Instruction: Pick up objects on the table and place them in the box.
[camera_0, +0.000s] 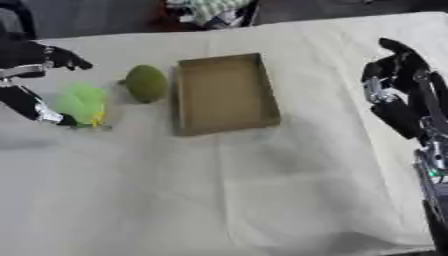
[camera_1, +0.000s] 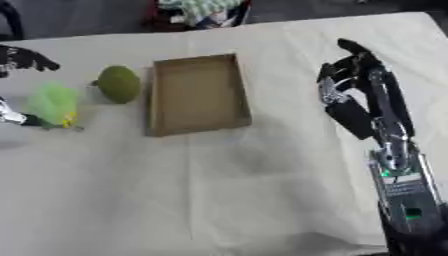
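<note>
The light green, fuzzy-looking object (camera_0: 81, 103) lies at the far left of the surface (camera_0: 262, 190), with a small yellow bit at its near edge. The left hand (camera_0: 35, 60) is at it: one dark finger reaches over its far side and another part of the hand sits at its near left, so the fingers stand apart on either side of it, and I judge they have not yet closed on it. Just to its right lies a darker green, rounded fruit-like object (camera_0: 146, 83), and right of that, almost touching, the open cardboard box (camera_0: 226, 92), which looks empty.

The step in hand looks like grasping the light green thing. To do it well, the fingers should close across its middle rather than its soft edge, lift straight up before travelling right, and pass above the rounded green object so it is not knocked or rolled. The release should come over the middle of the box, low enough that the thing does not bounce off the near wall.

The left arm enters from the left edge, hand held low over the surface. The right hand (camera_1: 350, 95) hangs idle at the right side, well apart from the box, its fingers relaxed and pointing toward the far side, holding nothing.
</note>
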